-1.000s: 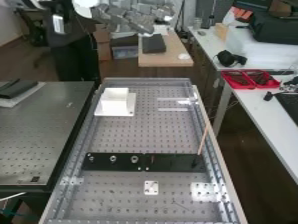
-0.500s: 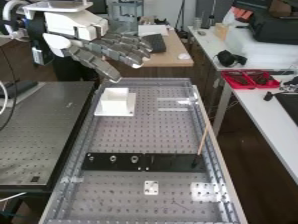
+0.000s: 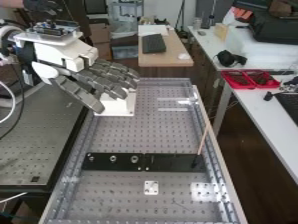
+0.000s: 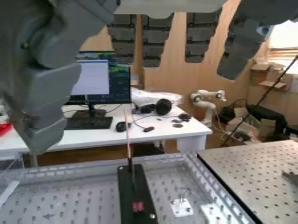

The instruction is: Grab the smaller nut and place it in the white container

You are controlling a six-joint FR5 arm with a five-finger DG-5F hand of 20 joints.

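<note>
Smaller nut lies at six o'clock from open fingers

Take twelve o'clock as the bench's far end in the high view. The hand (image 3: 90, 77) is up at eleven, its fingers straight and spread wide, holding nothing, their tips aimed towards four. The black strip (image 3: 173, 162) runs from nine to three across the bench (image 3: 126, 135), and three small metal pieces sit in a row on its nine o'clock half. The endmost piece looks the slightest, so I judge it to be the smaller nut (image 3: 91, 159); the sizes are close enough to leave doubt. It lies well apart from the fingertips, at roughly six o'clock. Whether its hole faces up I cannot tell.

The coming move therefore calls for travel towards six, then a narrow pinch that spares the neighbour at three. The white container (image 3: 120, 106) lies back towards one from the nut, partly behind the fingers.
</note>
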